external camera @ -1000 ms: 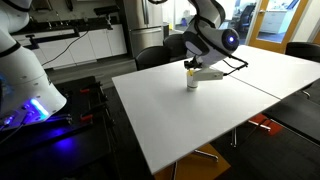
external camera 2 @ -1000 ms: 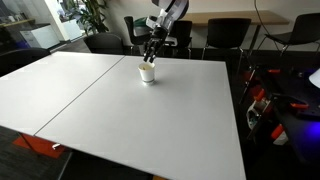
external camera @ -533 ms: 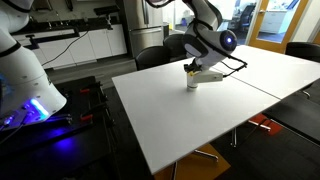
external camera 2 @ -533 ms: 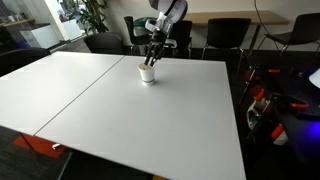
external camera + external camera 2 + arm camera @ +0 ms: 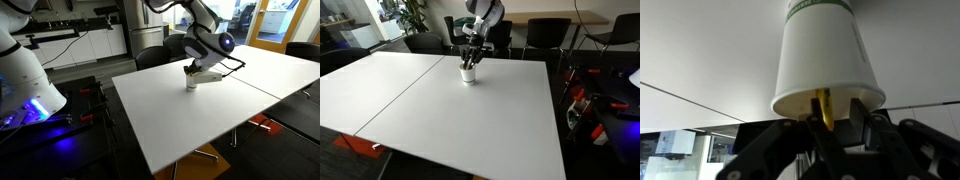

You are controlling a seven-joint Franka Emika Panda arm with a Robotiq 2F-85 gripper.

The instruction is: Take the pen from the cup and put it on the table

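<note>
Pen (image 5: 823,105): likely light, stiff, slippery; grasp the exposed end above the cup (image 5: 825,55) rim. Gripper (image 5: 830,128): jaws flank it; pinch cannot be told.

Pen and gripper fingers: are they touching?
Cannot tell. In the wrist view the pen sticks out of the cup between the gripper fingers, but neither contact nor gap shows plainly.

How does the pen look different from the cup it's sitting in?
The cup is wide, tapered and cream-white; the pen is a thin yellowish stick. The cup stands on the table; the pen rests inside it, only its end showing at the rim. Both are small beside the table.
</note>
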